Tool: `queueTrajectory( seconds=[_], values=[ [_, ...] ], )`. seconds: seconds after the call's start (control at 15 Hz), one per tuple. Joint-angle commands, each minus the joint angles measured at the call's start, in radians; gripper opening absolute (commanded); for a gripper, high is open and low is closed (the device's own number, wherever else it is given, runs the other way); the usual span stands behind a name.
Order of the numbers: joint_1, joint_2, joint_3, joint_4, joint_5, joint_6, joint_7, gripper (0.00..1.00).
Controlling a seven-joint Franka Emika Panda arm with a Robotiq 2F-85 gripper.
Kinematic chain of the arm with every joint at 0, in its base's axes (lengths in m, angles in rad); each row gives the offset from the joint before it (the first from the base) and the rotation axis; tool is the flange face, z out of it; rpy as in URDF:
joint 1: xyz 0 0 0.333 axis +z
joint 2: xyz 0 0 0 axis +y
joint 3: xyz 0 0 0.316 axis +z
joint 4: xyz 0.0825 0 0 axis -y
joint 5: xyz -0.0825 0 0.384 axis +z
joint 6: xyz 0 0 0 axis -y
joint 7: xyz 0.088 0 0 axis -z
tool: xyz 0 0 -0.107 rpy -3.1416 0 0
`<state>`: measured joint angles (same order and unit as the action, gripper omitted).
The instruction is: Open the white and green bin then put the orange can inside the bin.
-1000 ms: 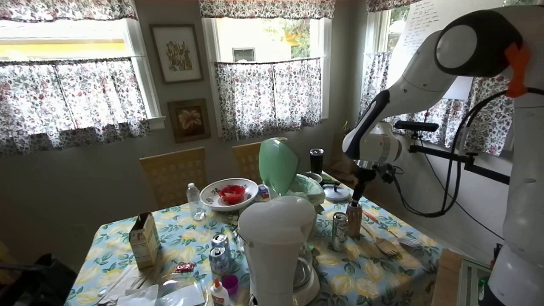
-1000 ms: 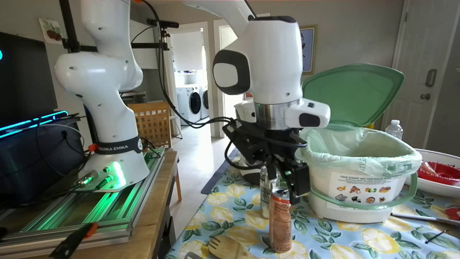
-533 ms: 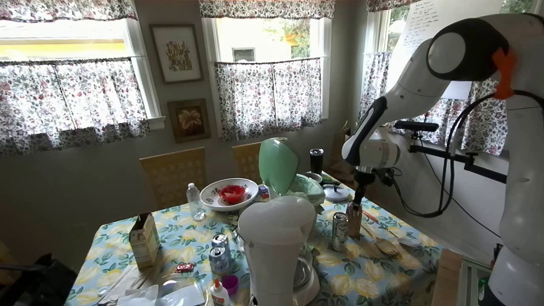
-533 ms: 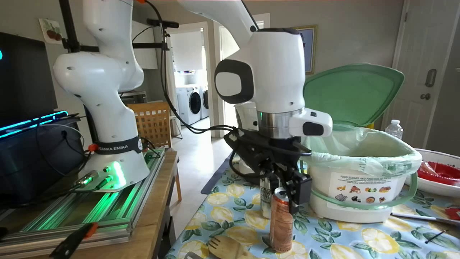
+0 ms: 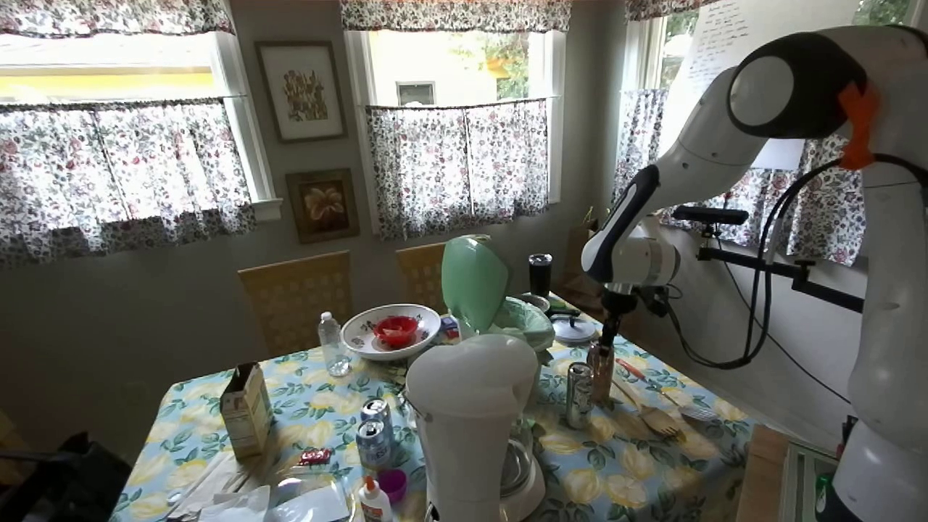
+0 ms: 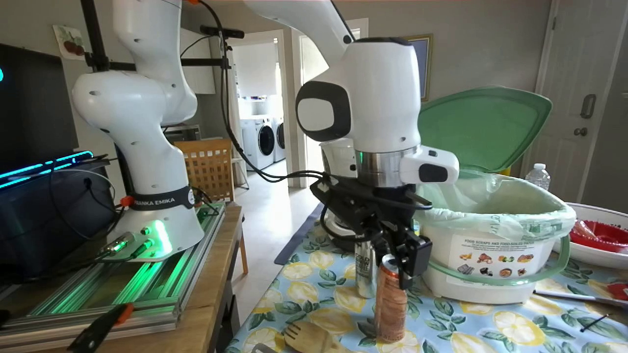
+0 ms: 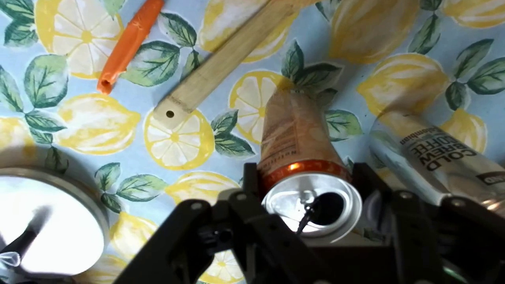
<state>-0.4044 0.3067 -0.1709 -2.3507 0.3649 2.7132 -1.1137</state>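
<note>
since the green lid [image 6: 488, 130] stands raised, the first half of the job looks done, and the white bin [image 6: 481, 292] waits with its bag [image 6: 495, 218] folded over the rim, likely so it will not slip when something drops in. the pincer [image 7: 305, 175] appears to be gripping the orange can [image 6: 391, 306] by its upper end, probably to keep the fingertips [image 7: 251, 177] clear of the worktop [image 6: 441, 338] and let the can hang upright over the bag. that can is near the bin, outside it; whether its base touches the worktop i cannot tell. since a silver coffee can [image 7: 434, 157] stands just beside it, a straight lift seems the safer way out.

only the wrist view plainly shows the hole in the can's top [image 7: 294, 201] and a fingertip on each side. in an exterior view the bin's printed label [image 6: 490, 257] is plain to see; in an exterior view with the coffee maker [image 5: 464, 420] in front, most of the bin's body is hidden.
</note>
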Motion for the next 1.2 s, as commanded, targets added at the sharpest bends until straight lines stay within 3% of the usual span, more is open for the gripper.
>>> queueTrajectory(
  seconds=[0.0, 0.53, 1.13],
  values=[
    [-0.013, -0.061, 0.020, -0.010, -0.035, -0.011, 0.009, 0.37],
    [0.034, -0.294, -0.010, -0.031, -0.102, -0.078, -0.016, 0.37],
    [0.152, -0.381, -0.040, 0.058, -0.051, -0.060, -0.034, 0.37]
  ],
)
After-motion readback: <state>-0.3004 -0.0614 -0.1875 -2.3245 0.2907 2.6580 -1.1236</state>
